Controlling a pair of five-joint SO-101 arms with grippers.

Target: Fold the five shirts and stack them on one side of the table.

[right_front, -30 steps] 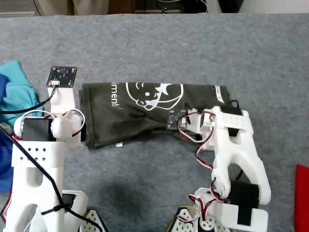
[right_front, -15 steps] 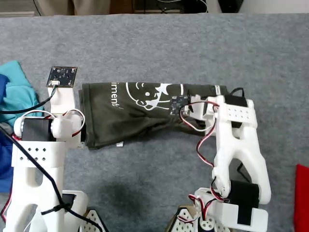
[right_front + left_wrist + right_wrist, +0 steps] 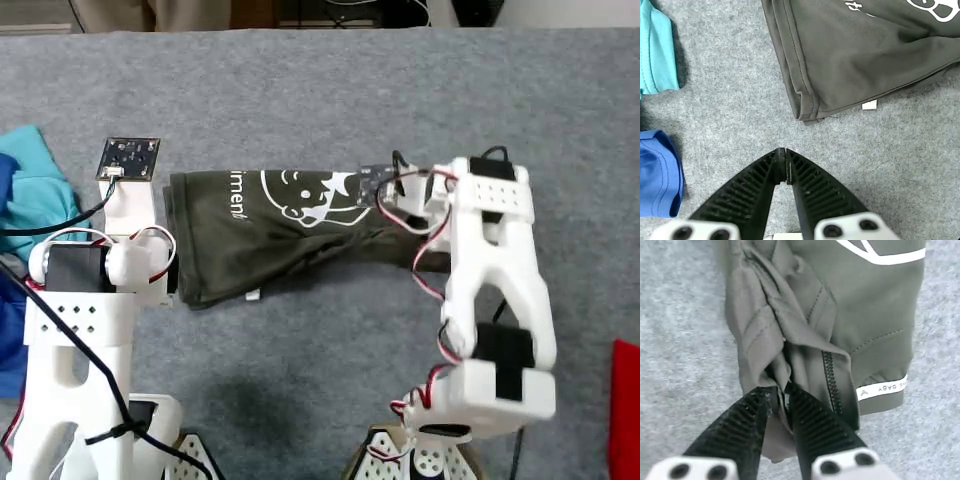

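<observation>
The dark shirt (image 3: pixel 280 230) lies as a half-folded band on the grey worktop (image 3: pixel 300 90), with its long axis running crosswise between the two arms. The right claw (image 3: pixel 776 396) is at the band's right end, pinching a bunched ridge of cloth, so the rest of the shirt stretches away from it toward the left arm. The left claw (image 3: pixel 781 162) is pressed together on nothing, over bare worktop just beside the shirt's left hem corner. I judge the right arm better placed to carry its end across.
</observation>
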